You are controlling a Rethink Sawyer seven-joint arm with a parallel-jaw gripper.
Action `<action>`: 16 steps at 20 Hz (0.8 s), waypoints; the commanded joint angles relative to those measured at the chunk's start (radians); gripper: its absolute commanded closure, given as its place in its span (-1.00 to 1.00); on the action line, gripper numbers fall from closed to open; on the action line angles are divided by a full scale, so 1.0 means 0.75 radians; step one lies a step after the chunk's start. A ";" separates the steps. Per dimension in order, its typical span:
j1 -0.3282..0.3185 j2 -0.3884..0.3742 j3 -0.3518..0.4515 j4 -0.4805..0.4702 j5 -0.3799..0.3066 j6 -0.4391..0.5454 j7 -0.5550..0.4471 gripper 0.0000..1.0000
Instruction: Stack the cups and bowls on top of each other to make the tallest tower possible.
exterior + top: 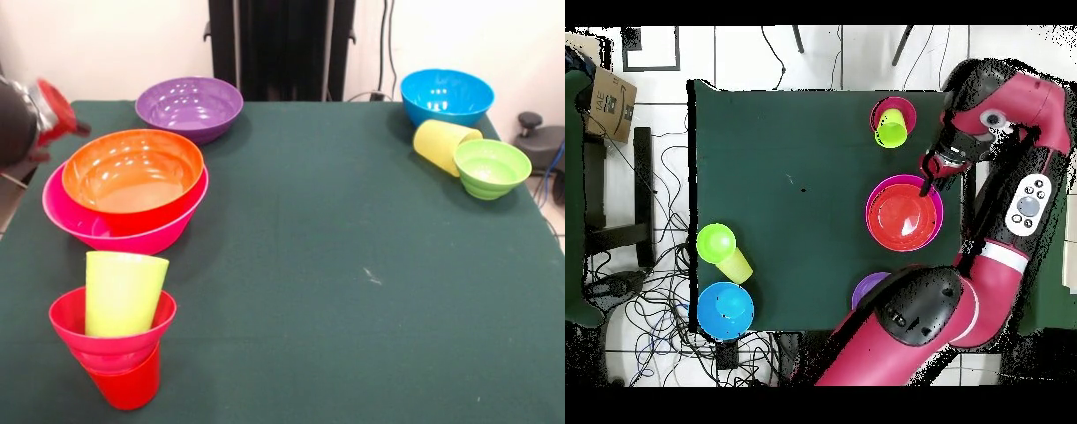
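Green table cloth [353, 265]; cardboard box [610, 100] and cables [655, 300] on floor.

Legible text: none confirmed. Cardboard box [610, 103] on the floor beside the desk [795, 200], overhead view: dark printed marking on its top, too small to read.

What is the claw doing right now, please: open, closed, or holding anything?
Claw: over the rim of the large pink bowl, beside the orange bowl nested in it; open, and nothing is visibly held.
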 commanded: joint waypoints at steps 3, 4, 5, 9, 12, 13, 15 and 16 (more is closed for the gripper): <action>0.042 -0.096 0.061 0.049 -0.186 0.105 -0.244 -1.00; 0.034 -0.082 0.080 0.051 -0.138 0.032 -0.173 -1.00; 0.030 -0.074 0.090 0.054 -0.113 -0.013 -0.129 -1.00; 0.013 -0.088 0.051 0.160 0.161 -0.395 0.179 -1.00; -0.011 -0.153 -0.068 0.360 0.409 -0.804 0.372 -1.00; -0.013 -0.170 -0.092 0.408 0.452 -0.891 0.412 -1.00; -0.030 -0.231 -0.149 0.566 0.531 -1.109 0.512 -1.00; -0.046 -0.276 -0.180 0.674 0.577 -1.257 0.600 -1.00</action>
